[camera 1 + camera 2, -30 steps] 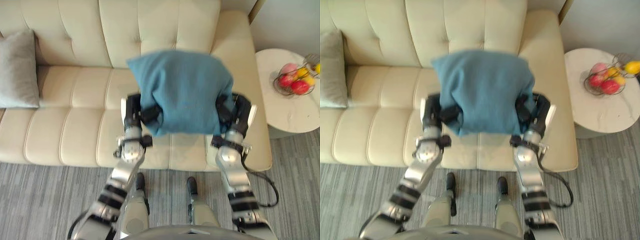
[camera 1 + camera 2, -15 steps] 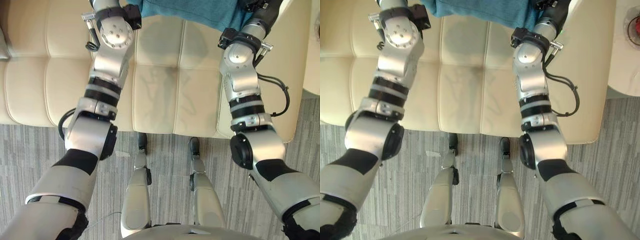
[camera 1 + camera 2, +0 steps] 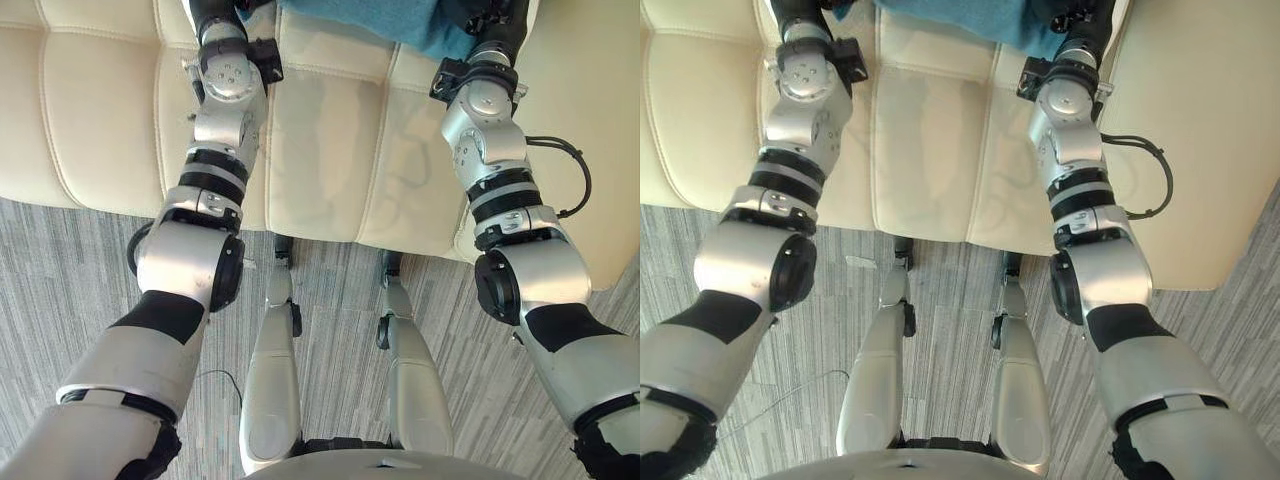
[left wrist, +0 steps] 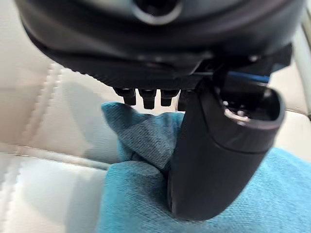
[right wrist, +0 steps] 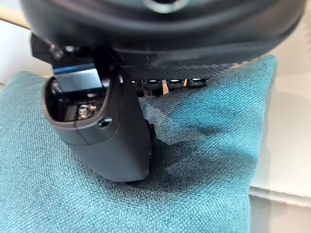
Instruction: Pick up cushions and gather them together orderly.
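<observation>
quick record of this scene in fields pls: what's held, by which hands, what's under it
held object: none, teal fabric cushion being let go
left hand: thumb on top and fingers behind one cushion corner, releasing it
right hand: thumb and fingers releasing the opposite side
hold type: two-handed release, one hand at each side
beneath: cream tufted leather sofa
floor: grey striped carpet
cushion touching seat: cannot tell

Left arm (image 3: 222, 130): stretched forward
Left hand (image 4: 218, 145): thumb and fingers releasing a cushion (image 4: 141, 204) corner
Right arm (image 3: 490, 150): stretched forward
Right hand (image 5: 104, 141): thumb and fingers releasing the cushion
</observation>
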### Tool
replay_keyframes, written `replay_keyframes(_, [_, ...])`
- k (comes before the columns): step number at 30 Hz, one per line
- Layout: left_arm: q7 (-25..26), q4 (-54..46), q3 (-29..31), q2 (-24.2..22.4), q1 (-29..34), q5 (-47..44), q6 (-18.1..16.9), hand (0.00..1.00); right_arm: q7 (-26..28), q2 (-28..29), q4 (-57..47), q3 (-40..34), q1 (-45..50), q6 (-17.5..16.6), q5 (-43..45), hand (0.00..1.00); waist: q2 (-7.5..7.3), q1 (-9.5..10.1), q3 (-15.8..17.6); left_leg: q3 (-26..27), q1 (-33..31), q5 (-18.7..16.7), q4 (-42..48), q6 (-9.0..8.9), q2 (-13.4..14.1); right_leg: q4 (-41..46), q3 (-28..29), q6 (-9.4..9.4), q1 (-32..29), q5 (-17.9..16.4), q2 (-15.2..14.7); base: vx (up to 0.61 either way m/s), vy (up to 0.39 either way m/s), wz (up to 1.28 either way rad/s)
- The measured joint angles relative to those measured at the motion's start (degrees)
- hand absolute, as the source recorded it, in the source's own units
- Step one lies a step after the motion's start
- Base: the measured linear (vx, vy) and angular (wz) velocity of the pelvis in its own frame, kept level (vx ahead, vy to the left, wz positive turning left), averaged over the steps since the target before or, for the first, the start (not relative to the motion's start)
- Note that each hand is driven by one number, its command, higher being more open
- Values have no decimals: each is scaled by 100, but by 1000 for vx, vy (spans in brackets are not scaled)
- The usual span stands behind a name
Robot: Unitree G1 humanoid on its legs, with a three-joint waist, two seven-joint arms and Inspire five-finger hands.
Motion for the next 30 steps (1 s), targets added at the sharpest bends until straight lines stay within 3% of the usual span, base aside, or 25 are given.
replay_keyframes(7, [-27, -991, 158, 44, 1254, 11, -40, 100, 1, 79, -1234, -552, 1559, -90, -156, 100, 0, 70, 0, -72, 238, 0, 99, 0, 46, 523, -20, -40, 52, -287, 50, 107, -23, 3])
replay_keyframes(17, [-90, -2170, 139, 22, 2644, 86, -127, 100, -3, 111, -3164, -1124, 3444, -323, -732, 100, -5, 85, -4, -70, 1018, -4, 69, -4, 76, 593, -26, -134, 775, -558, 92, 56, -49, -2])
replay_keyframes(22, [-241, -2532, 133, -287, 3622, 290, -154, 100, 166, 421, -3523, -1196, 4525, -362, -937, 100, -2, 95, -20, -66, 1450, -123, -32, -89, 113, 980, -63, -189, 966, -899, 116, -18, -82, -1])
replay_keyframes(24, [-330, -2562, 124, -487, 4055, 291, -155, 100, 276, 634, -3523, -1203, 4961, -361, -936, 100, 11, 89, -152, -63, 1596, -368, -45, -179, 129, 1242, -73, -174, 973, -1053, 116, -25, -47, 4])
replay_keyframes(26, [-445, -2567, 85, -720, 4605, 295, -154, 100, 413, 917, -3523, -1201, 5502, -359, -928, 100, -53, 93, -298, -67, 1734, -413, -36, -136, 35, 1386, -69, -150, 1048, -1147, 17, -30, -32, 10])
replay_keyframes(30, [-655, -2573, 93, -926, 5691, 347, -149, 100, 851, 1207, -3502, -993, 6336, -357, -926, 100, -31, 103, -630, -67, 2008, -489, -28, -131, 6, 1378, -86, -146, 1338, -1230, -21, 5, -21, 3])
